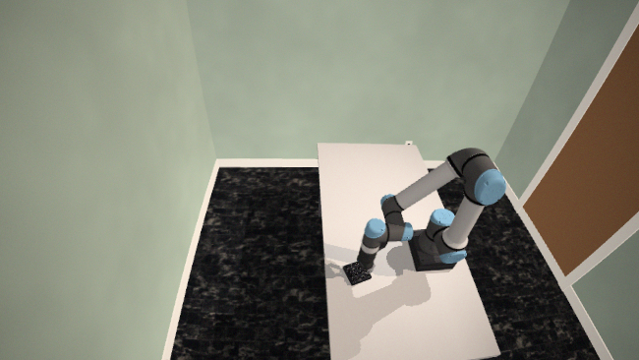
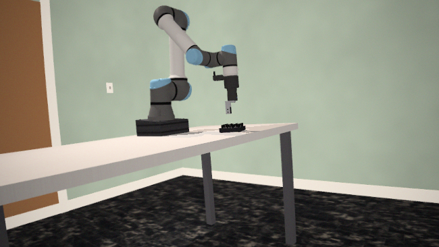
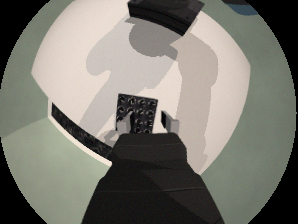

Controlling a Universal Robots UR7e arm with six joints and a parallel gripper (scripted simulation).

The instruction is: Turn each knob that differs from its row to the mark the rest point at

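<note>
The knob box (image 1: 359, 274) is a small black square box with rows of knobs, standing on the white table near its left edge. It also shows in the exterior view (image 2: 231, 127) and in the wrist view (image 3: 137, 113). My gripper (image 2: 228, 109) points straight down and hangs a little above the box, over its near part; in the top view my gripper (image 1: 365, 266) overlaps the box's right corner. In the wrist view my gripper (image 3: 147, 116) is open and empty, with the box between and beyond the fingertips. The knob lines are too small to read.
The arm's black base (image 1: 433, 251) stands on the table to the right of the box. The table edge (image 3: 76, 129) runs close beside the box, with dark floor (image 1: 256, 256) beyond it.
</note>
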